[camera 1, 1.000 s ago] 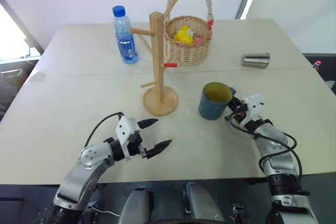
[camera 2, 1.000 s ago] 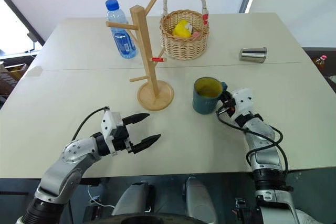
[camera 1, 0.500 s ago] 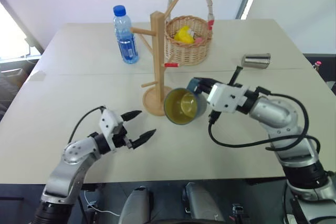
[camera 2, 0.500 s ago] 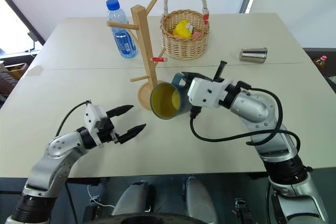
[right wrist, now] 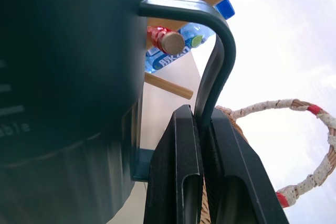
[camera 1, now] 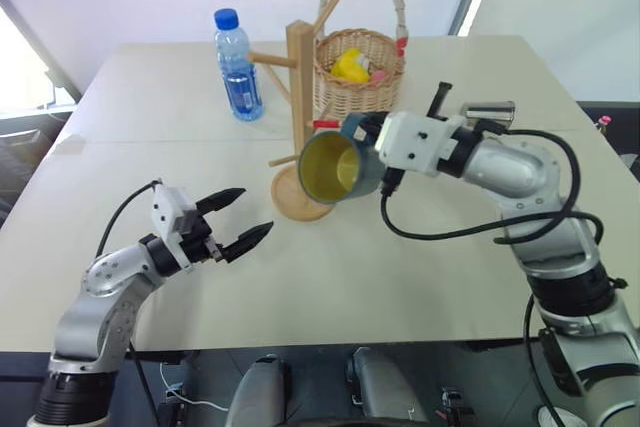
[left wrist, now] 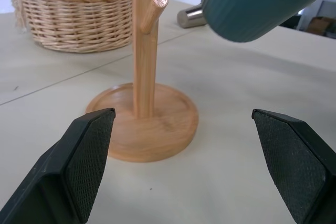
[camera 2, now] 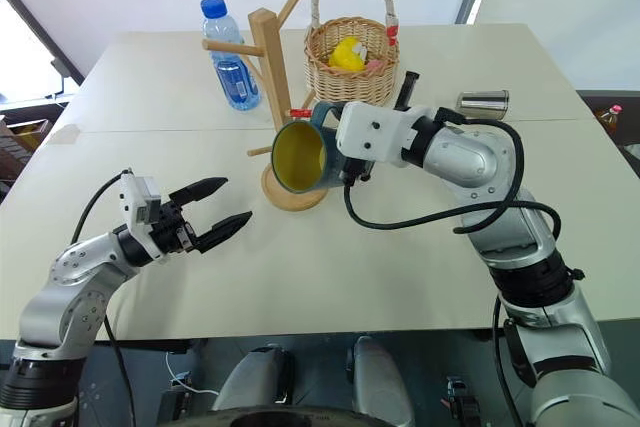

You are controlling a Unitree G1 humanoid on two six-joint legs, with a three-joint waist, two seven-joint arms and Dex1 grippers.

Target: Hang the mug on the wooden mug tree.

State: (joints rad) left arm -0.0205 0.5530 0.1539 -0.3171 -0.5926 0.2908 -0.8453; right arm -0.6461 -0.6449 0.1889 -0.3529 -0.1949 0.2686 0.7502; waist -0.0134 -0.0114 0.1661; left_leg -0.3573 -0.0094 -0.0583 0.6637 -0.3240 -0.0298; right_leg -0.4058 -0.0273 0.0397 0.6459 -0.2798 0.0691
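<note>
The blue-grey mug [camera 1: 340, 165] hangs in the air on its side, its yellow-green mouth facing me, just right of the wooden mug tree [camera 1: 297, 97]. My right gripper [right wrist: 202, 116] is shut on the mug's loop handle [right wrist: 218, 56]. In the right wrist view the end of the red-tipped peg [right wrist: 167, 39] shows through the handle's loop; I cannot tell whether they touch. My left gripper [camera 1: 252, 212] is open and holds nothing, low over the table to the left of the tree's round base [left wrist: 152, 129].
A wicker basket [camera 1: 358, 77] with a hoop handle stands right behind the tree. At the back left stands a water bottle [camera 1: 237, 67]. A metal can [camera 1: 487, 114] lies at the back right. Bare tabletop [camera 1: 420, 267] lies in front.
My right gripper lifted the mug off the table, tipped it onto its side and carried it left to the tree. The left gripper moved left and a little up, still open.
</note>
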